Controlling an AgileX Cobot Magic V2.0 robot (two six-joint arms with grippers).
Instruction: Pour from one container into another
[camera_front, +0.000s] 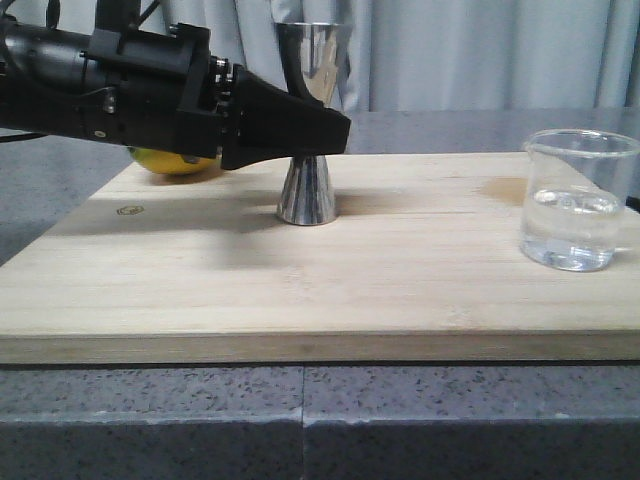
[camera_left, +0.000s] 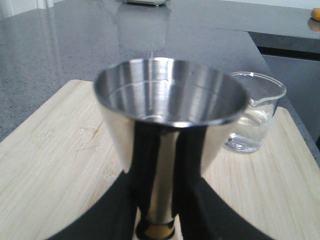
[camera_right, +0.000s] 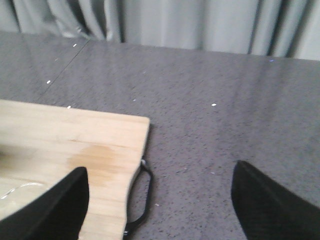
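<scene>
- The left pincer (camera_front: 318, 128) comes in from the left in the front view, black, level over the wooden board (camera_front: 200, 280). Its tips are at the narrow waist of the jigger (camera_front: 310, 150).
- In the left wrist view the two black fingers (camera_left: 145, 165) stand on both sides of the jigger (camera_left: 170, 115) just above its gold band, pressed on it, so the left pincer is grasping the jigger.
- A yellow round thing (camera_front: 175, 162) lies on the board behind the left arm, mostly hidden.
- A small dark stamp (camera_front: 128, 210) is printed near the left edge of the board; I cannot read it.
- The jigger stands upright on the board, a little left of the middle, its foot on the wood. Its upper cup looks dry inside in the left wrist view.
- The glass beaker (camera_front: 578, 200) stands upright near the right end of the board, well apart from the jigger, with clear liquid in it. Its pouring lip shows in the left wrist view (camera_left: 252, 117). Any marks on the glass are too faint to read.
- The right pincer (camera_right: 160, 200) is released, its two dark fingers wide apart, over the right edge of the board (camera_right: 75, 145) and the grey surface (camera_right: 210, 100).
- The board lies on this grey speckled surface (camera_front: 300, 410).
</scene>
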